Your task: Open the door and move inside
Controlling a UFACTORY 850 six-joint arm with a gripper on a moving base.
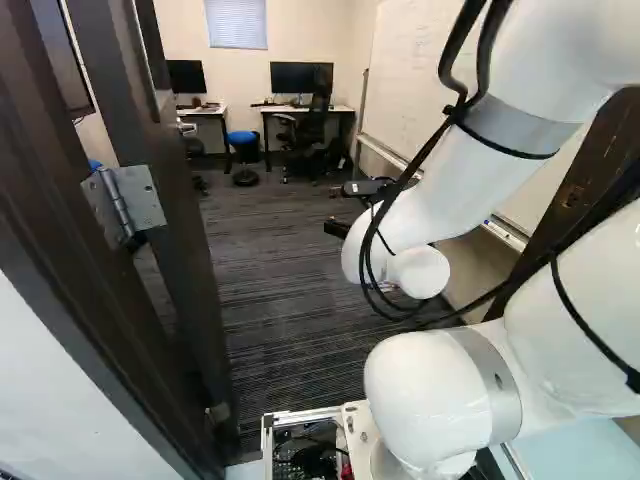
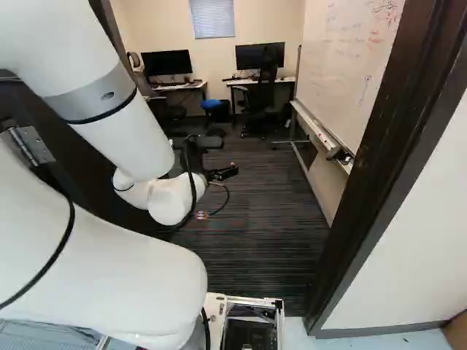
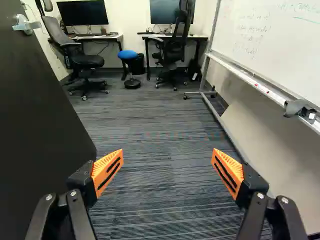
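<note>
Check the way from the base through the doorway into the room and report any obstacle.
Nothing visible blocks it: the door stands open, and carpet runs ahead to the blue stool and office chairs near the desks.

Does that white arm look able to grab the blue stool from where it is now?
Probably not from here: the blue stool stands back by the desks, well beyond the open jaws. Nothing seems to block the way over the carpet, though, so driving closer first might help.
</note>
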